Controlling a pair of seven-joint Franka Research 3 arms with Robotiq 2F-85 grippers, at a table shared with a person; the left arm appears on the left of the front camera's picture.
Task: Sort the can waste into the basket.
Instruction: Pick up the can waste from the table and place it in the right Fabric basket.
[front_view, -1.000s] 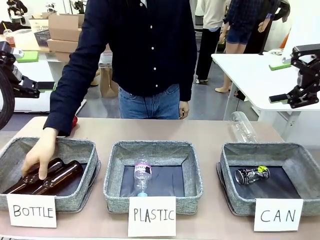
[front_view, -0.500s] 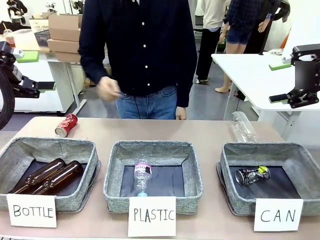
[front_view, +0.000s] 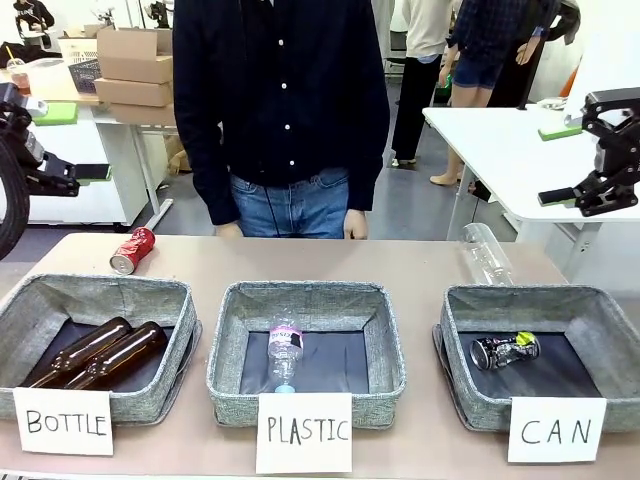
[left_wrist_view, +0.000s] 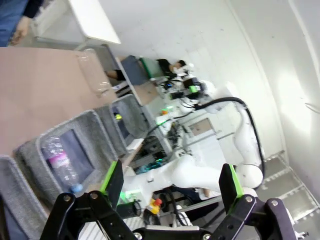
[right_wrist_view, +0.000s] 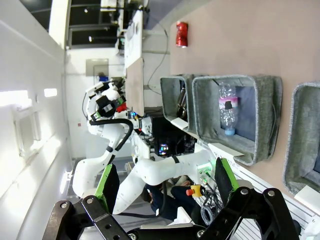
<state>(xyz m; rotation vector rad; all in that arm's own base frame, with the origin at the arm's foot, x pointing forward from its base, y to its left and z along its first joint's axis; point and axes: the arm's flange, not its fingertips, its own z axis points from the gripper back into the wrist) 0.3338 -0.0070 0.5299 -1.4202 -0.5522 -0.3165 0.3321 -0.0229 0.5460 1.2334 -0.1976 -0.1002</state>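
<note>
A red can (front_view: 132, 250) lies on its side on the tan table behind the BOTTLE bin; the right wrist view shows this red can (right_wrist_view: 182, 27) far off. A dark can (front_view: 505, 349) with yellow-green print lies inside the grey basket (front_view: 455, 300) marked "CAN". In the left wrist view the basket (left_wrist_view: 131, 107) appears beyond the middle bin. My left gripper (front_view: 72, 145) hangs open high at the left edge, well above the table. High on the right, my right gripper (front_view: 562, 165) is also open. Both wrist views show their grippers (left_wrist_view: 171, 182) (right_wrist_view: 165, 185) holding nothing.
The BOTTLE bin (front_view: 150, 290) holds two brown glass bottles. A plastic bottle (front_view: 284, 350) lies in the PLASTIC bin (front_view: 310, 295). A clear bottle (front_view: 484, 252) lies on the table behind the basket. A person stands at the far edge, hands (front_view: 355, 224) at the sides.
The person's hand has lifted out of the BOTTLE bin and drawn back to the body, uncovering the red can. Both grippers have stayed high and open.
</note>
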